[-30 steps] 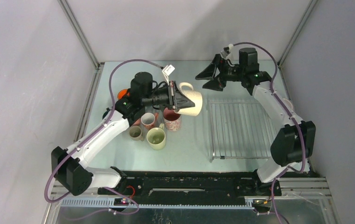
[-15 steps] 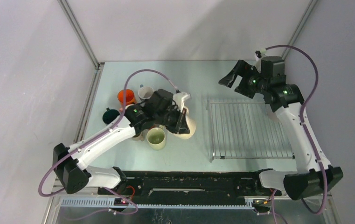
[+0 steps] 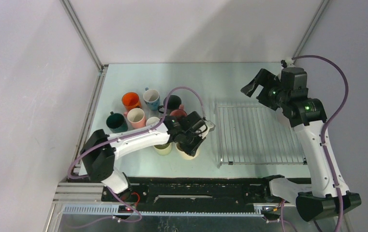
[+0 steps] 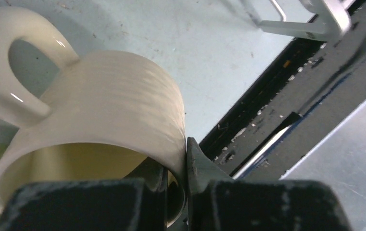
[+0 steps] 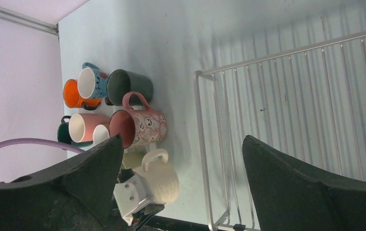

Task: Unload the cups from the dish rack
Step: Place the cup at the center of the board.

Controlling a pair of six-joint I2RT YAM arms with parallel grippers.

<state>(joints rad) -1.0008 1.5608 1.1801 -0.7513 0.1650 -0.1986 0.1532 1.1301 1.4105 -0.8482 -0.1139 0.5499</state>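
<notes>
Setting: robotics lab test cell. Plain grey walls (image 3: 196, 29) on three sides; aluminium posts (image 3: 80, 31) in upper corners; pale table (image 3: 196, 82); black mounting rail (image 3: 196, 193) along bottom.

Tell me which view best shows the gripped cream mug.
Left wrist: the cream mug fills the frame, rim pinched by the left gripper. Top external hides most of it under that gripper; right wrist shows it small, handle visible.

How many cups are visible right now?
9, all left of the dish rack: orange, blue-white, grey, teal, pink, white, patterned pink, green, cream in left gripper. Arm may hide more.
</notes>
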